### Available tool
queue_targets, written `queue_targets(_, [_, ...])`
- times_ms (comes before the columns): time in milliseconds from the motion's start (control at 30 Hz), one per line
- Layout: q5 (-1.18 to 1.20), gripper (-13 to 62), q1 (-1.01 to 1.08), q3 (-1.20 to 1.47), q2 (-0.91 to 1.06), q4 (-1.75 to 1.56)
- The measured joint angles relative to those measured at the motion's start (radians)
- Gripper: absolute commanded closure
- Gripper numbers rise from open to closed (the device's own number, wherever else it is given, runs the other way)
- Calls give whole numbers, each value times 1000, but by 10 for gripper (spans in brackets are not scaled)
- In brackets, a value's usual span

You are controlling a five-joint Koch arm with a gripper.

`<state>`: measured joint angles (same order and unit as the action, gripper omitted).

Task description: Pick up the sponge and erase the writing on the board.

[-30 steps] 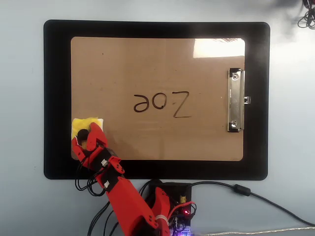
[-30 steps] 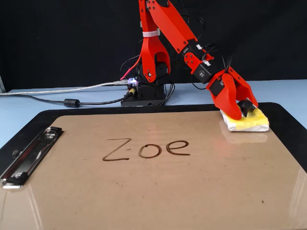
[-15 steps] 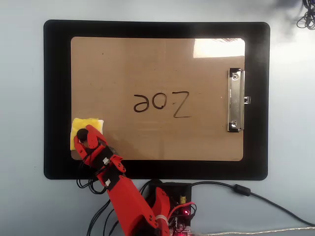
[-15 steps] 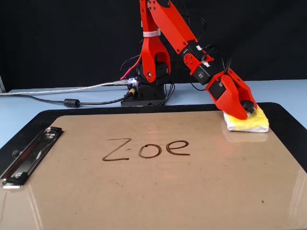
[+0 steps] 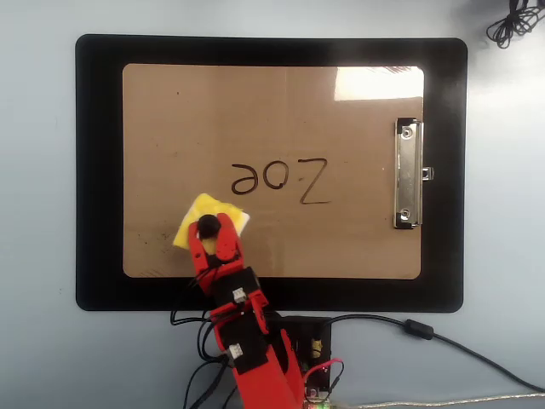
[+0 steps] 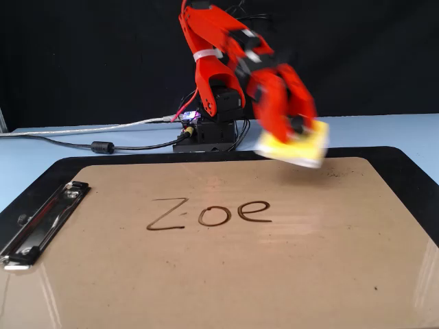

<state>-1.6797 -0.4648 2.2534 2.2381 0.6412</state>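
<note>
The yellow sponge (image 5: 203,210) hangs tilted just above the board (image 5: 255,111), lifted clear of it in the fixed view, where the sponge (image 6: 306,144) is motion-blurred. My red gripper (image 5: 209,227) is shut on the black knob at the sponge's centre. In the fixed view the gripper (image 6: 296,126) sits over the board's (image 6: 206,281) far right part. The writing "Zoe" (image 5: 279,179) lies at the board's middle, a short way beyond and to the right of the sponge in the overhead view. In the fixed view the writing (image 6: 209,213) is nearer and to the left of it.
The board's silver clip (image 5: 408,173) is on its right short edge in the overhead view. A black mat (image 5: 98,170) lies under the board. The arm's base (image 6: 209,133) and cables (image 6: 82,133) sit behind the mat. A cable bundle (image 5: 511,17) lies at the top right.
The gripper has lifted the sponge off the board's corner and carried it toward the middle, nearer the writing. The arm has swung the same way.
</note>
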Motion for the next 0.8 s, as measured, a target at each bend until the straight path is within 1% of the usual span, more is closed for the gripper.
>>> queue_targets(33, [25,575,144,-31,12,74])
queue_targets(100, [78,575,299,-31,14,106])
queue_targets(200, [172,575,476,-31,0,94])
queue_targets(233, [178,575,505,-32,-12,78])
queue_targets(333, [184,575,653,-32,-106,-64])
queue_targets(433, [184,575,716,-23,-189,-192])
queue_targets(533, [184,575,721,49,-242,-327])
queue_targets(633, [186,575,749,209,-255,-479])
queue_targets(800, [187,575,775,291,-244,-569])
